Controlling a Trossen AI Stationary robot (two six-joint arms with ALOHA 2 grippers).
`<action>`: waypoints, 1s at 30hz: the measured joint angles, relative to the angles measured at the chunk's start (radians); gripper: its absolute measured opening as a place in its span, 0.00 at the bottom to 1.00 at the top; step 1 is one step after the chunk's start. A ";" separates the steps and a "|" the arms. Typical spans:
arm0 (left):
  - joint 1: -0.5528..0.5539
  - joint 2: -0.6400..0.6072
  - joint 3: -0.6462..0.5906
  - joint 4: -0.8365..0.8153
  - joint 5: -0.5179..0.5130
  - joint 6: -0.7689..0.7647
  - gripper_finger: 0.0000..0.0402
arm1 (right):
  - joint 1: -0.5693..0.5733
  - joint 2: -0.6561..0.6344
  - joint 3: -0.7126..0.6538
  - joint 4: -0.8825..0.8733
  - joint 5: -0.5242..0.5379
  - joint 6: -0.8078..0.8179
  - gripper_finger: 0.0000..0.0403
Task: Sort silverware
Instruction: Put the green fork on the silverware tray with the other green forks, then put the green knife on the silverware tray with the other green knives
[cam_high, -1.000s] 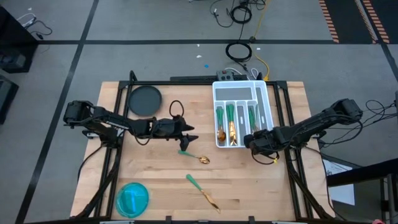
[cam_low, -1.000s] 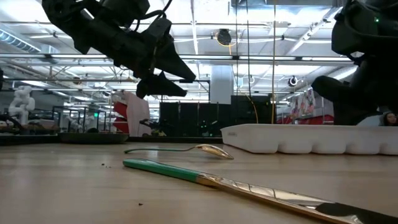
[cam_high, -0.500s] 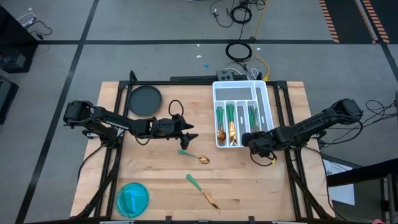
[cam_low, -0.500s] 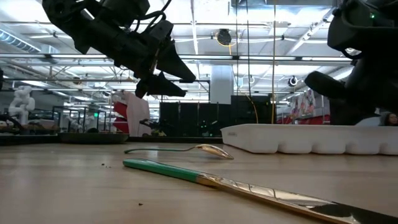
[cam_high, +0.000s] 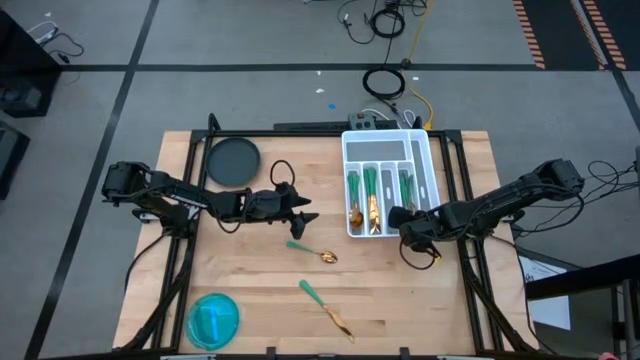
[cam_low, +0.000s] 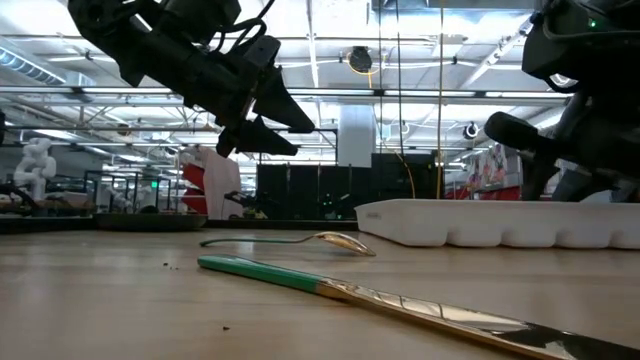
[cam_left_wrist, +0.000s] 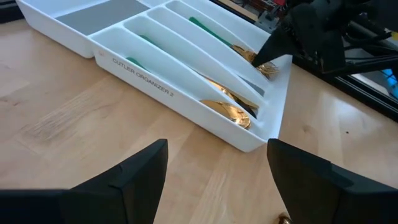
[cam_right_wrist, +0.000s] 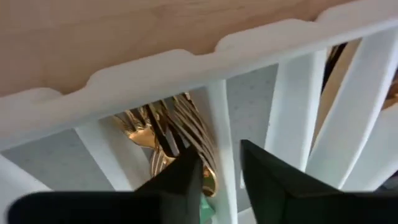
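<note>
Right pincer, narrowly parted, releases a gold-headed fork into the white compartment tray; left pincer, wide, hovers; next, the gold-and-teal spoon at six o'clock.

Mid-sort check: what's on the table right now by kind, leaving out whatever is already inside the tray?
Spoon: 1
Knife, or so it looks: 1
Blue bowl: 1
Dark round plate: 1
White tray: 1
Total: 5
</note>
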 joint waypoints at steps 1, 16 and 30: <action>0.000 0.000 0.000 0.000 0.000 0.000 0.70 | 0.000 0.000 0.000 0.001 0.009 0.001 0.29; 0.000 0.000 0.000 -0.001 -0.003 0.000 0.70 | -0.001 -0.010 0.027 -0.127 0.218 0.159 0.51; -0.017 -0.080 0.008 0.296 0.006 -0.066 0.70 | -0.019 -0.011 0.500 -0.083 -0.029 1.168 0.51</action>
